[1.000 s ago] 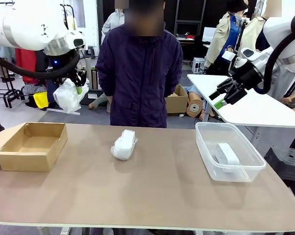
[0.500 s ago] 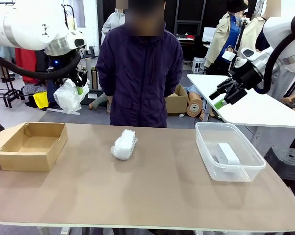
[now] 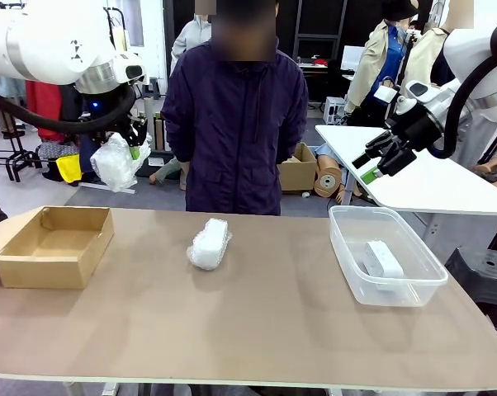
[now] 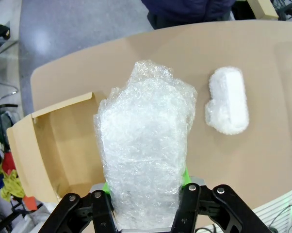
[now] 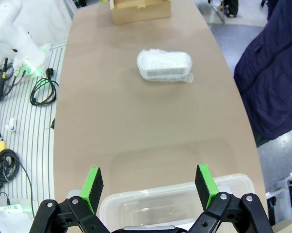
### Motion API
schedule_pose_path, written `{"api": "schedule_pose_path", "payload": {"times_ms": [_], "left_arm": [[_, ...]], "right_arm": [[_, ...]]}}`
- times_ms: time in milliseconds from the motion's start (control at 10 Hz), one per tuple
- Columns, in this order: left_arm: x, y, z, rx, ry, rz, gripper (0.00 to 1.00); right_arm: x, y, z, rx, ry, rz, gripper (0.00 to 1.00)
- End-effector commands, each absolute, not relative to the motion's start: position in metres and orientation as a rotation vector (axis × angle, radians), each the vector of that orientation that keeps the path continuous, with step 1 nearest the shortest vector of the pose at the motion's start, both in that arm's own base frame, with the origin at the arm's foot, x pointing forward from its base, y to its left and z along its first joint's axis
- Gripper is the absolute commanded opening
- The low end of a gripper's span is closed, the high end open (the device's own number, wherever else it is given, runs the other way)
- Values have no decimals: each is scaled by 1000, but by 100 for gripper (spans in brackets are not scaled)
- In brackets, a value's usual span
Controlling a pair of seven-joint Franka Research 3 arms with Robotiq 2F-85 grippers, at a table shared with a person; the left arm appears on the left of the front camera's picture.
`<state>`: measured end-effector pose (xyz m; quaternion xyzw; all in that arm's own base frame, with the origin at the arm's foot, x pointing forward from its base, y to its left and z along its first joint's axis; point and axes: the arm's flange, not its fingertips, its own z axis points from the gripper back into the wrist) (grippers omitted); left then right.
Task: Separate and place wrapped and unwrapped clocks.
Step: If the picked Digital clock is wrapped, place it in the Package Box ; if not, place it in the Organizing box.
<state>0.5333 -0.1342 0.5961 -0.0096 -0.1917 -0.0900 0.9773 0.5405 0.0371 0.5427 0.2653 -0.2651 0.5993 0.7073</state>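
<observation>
The left gripper [image 4: 146,188] is pinching one bubble-wrapped clock [image 4: 143,150] by its lower end, the green pads sunk a little into the wrap, so the bundle stands out beyond the fingers, high above the bench [image 3: 257,330]. Below that gripper and a little to its outer side sits the open cardboard box [image 3: 26,268]. The second wrapped clock [image 3: 209,243] lies flat on the bench, below it and off toward the middle. The right gripper [image 5: 148,184] hangs spread wide with nothing between its pads, high above the clear tub [image 3: 341,247], where the bare clock [image 3: 383,260] already lies. The wrapped bundles look light, and the wrap is soft and springy over a hard core; it will probably give and crinkle before the pads bite, and may slide over the block inside. For the bundle on the bench, a grip across its narrow width near the middle seems safest, firm enough to reach the core. The bare clock looks smooth and rigid, likelier to slip.
</observation>
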Motion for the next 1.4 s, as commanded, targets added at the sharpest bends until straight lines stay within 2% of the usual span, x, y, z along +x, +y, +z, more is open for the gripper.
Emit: {"api": "schedule_pose_path", "payload": {"times_ms": [0,300,400,600,1000,1300], "left_arm": [[533,-132,599,-20,-397,-178,0],[533,-134,596,-19,-386,-181,0],[531,-126,594,91,-405,-207,0],[529,-108,579,129,-409,-289,0],[529,-71,523,258,-274,-142,0],[526,-43,490,373,-246,-55,0]], "right_arm": [[542,39,546,587,-589,1319,100],[542,39,546,587,-589,1319,100],[542,39,546,587,-589,1319,100],[542,39,546,587,-589,1319,100],[542,39,546,587,-589,1319,100],[542,39,546,587,-589,1319,100]]}}
